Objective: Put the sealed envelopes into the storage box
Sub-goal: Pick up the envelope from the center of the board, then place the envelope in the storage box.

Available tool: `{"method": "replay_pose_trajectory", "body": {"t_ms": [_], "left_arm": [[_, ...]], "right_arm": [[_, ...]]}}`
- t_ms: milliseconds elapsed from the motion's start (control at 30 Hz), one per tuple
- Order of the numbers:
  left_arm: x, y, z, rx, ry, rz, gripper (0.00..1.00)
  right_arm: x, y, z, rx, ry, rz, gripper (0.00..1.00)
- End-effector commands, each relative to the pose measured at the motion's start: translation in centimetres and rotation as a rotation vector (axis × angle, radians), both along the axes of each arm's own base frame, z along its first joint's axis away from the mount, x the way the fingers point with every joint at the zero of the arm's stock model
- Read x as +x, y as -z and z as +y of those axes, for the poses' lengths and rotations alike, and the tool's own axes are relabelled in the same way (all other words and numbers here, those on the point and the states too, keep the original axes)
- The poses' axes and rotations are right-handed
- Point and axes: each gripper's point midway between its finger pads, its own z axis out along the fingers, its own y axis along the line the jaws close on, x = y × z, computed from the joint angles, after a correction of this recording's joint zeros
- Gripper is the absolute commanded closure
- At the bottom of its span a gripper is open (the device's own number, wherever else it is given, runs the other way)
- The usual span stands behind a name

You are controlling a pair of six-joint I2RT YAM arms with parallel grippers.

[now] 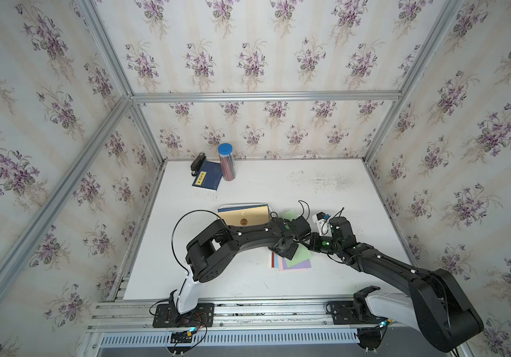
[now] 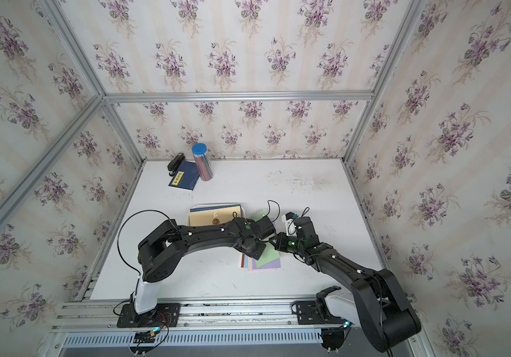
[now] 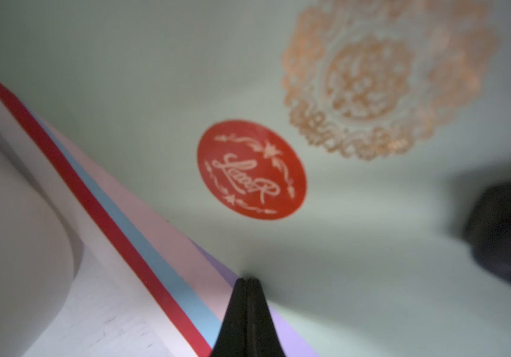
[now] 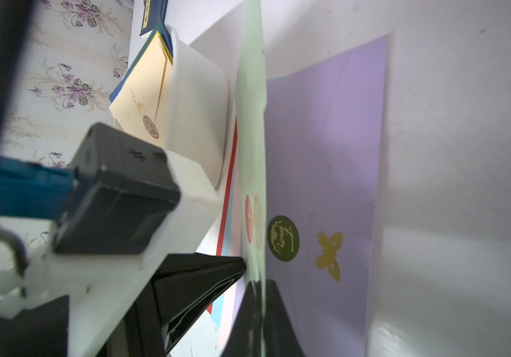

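Sealed envelopes (image 1: pixel 299 265) stacked near right of storage box (image 1: pixel 225 206), tan one (image 1: pixel 248 215) already filed inside | green envelope (image 4: pixel 251 123) clamped aloft by left gripper (image 3: pixel 247 279) and right gripper (image 4: pixel 255 282) | purple, pink, blue, red unfiled.

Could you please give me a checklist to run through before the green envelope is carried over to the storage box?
1. Grip: right gripper shut on the green envelope: ok.
2. Second hold: left gripper shut at that envelope's edge; whether it really grips: cannot tell.
3. Single sheet: only one raised, the purple envelope lies flat beneath: ok.
4. Room in the storage box, with the tan envelope on top of its contents: cannot tell.
5. Path: the left arm reaches over the box's near edge: probably not ok.
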Motion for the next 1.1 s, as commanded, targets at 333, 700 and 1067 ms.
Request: {"method": "replay_pose_trajectory", "body": {"t_ms": [333, 700, 1067], "left_arm": [[0.3, -16.1, 3.3, -0.177, 0.024, -0.337, 0.27], [0.0, -20.4, 23.6, -0.087, -0.339, -0.49, 0.06], [-2.7, -22.6, 32.0, -0.121, -0.502, -0.779, 0.0]], "right_arm": [[2.0, -9.9, -1.5, -0.14, -0.055, -0.451, 1.0], [2.7, -18.8, 5.7, -0.309, -0.573, -0.938, 1.0], [3.1, -15.8, 17.2, -0.45, -1.151, -0.941, 1.0]]}}
